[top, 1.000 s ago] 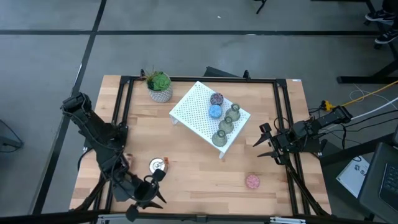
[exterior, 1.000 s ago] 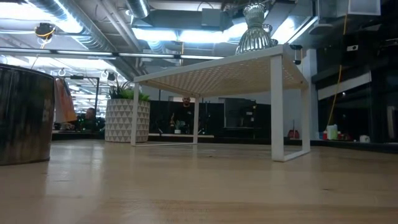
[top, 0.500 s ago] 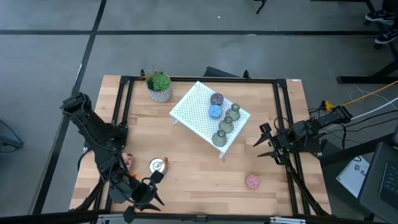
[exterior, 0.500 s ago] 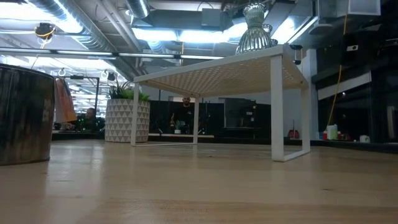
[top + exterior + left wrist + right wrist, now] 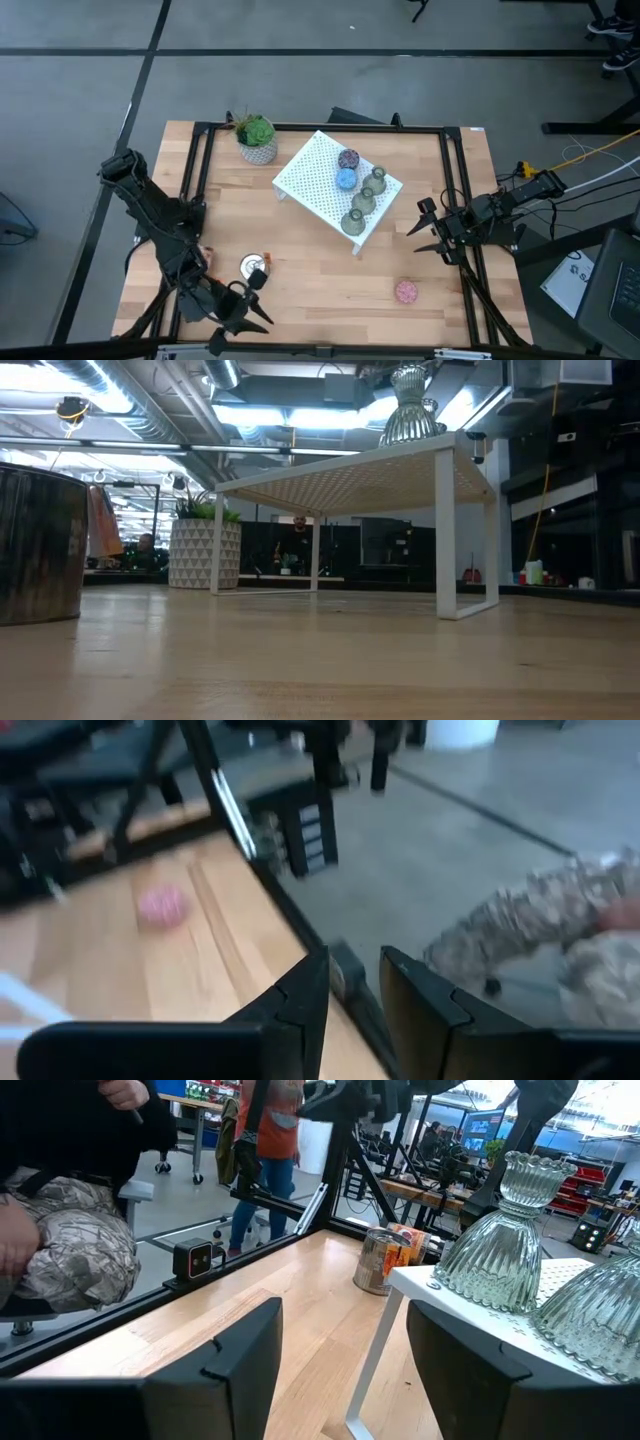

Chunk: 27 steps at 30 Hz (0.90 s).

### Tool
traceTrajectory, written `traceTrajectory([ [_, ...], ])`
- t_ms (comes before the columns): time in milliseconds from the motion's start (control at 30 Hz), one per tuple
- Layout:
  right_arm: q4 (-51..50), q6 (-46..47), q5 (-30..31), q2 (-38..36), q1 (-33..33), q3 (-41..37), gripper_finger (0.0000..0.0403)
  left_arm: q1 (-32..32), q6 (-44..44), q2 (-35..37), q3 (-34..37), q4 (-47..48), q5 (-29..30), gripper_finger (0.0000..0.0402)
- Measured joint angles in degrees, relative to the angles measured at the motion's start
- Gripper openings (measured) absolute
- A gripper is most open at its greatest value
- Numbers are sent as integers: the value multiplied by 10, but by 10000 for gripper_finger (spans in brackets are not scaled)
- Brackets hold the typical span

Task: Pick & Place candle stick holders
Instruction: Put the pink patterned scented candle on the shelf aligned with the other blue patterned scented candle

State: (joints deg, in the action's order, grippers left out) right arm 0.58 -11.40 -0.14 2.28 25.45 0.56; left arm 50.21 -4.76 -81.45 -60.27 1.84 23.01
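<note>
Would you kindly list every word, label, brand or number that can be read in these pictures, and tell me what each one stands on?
None can be read.
The silver can carries a coloured label, too blurred to read.
The small black box beyond the table edge shows a light mark, too small to make out.
The white object beside the table's right edge bears dark marks, too small to read.

On the tabletop [image 5: 310,265] we see the perforated stand [image 5: 315,175] set at an angle in the middle toward the far edge, with five candle stick holders [image 5: 362,200] in a row along its right side. The potted plant [image 5: 258,139] sits just beside the stand, near the far-left corner. Toward the near edge we find one candle stick holder [image 5: 405,291] right of centre and the silver can left of centre.
</note>
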Motion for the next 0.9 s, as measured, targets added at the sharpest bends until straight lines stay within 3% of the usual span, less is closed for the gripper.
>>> traceTrajectory([
  [167, 0, 0, 0, 0, 0, 0, 218, -38, 61, -24, 0, -72, -33, 106],
  [333, 0, 0, 0, 0, 0, 0, 218, -64, 51, -31, 0, -73, -23, 140],
  [533, 0, 0, 0, 0, 0, 0, 218, -102, 82, -10, 0, -94, -62, 168],
  [733, 0, 0, 0, 0, 0, 0, 218, -137, 61, -7, 0, -50, -60, 169],
  [900, 0, 0, 0, 0, 0, 0, 218, -124, 41, 11, 0, -17, -64, 165],
])
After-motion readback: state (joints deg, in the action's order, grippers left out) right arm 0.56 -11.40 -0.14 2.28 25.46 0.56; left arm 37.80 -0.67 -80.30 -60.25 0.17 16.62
